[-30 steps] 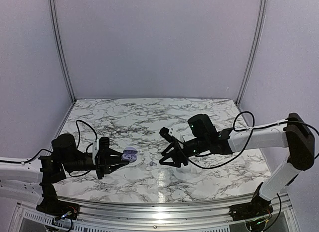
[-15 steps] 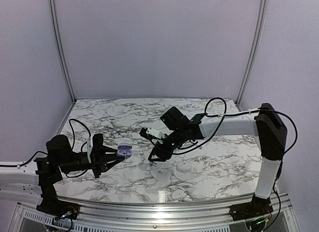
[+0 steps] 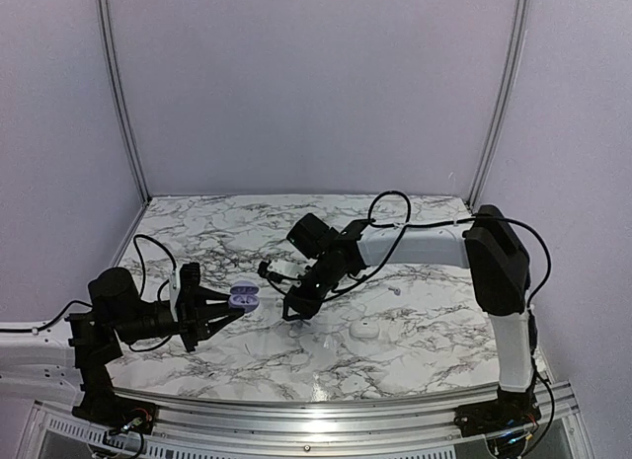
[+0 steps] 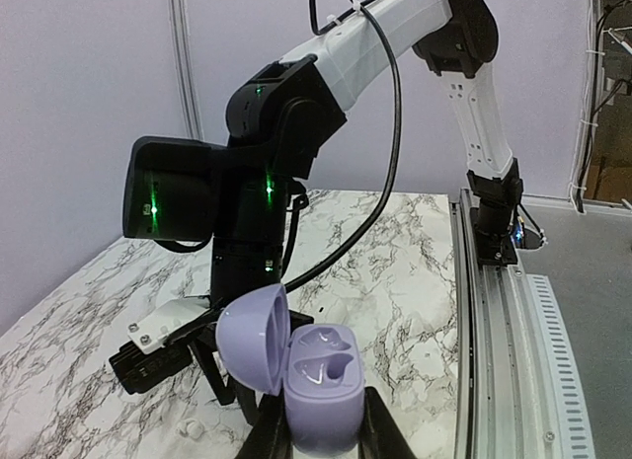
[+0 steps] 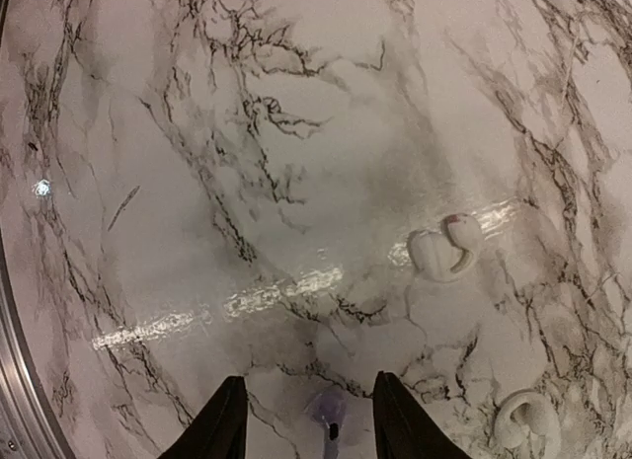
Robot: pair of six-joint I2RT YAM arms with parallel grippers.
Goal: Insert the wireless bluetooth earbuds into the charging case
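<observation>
Two grippers on my list. Left gripper [image 4: 321, 427]: clamped on the base of the lilac case [image 4: 318, 385], which stands upright above the table with its lid tipped back and two sockets showing. Right gripper [image 5: 309, 380]: fingers partly open, pointing down at the marble table [image 5: 197, 133], gripping nothing. One lilac earbud [image 5: 327, 410] lies on the table between those fingers. One white earbud [image 5: 444, 250] lies nearby; a second white earbud [image 5: 528, 420] is close beside the right finger. One white case [image 3: 365, 329] rests well apart.
</observation>
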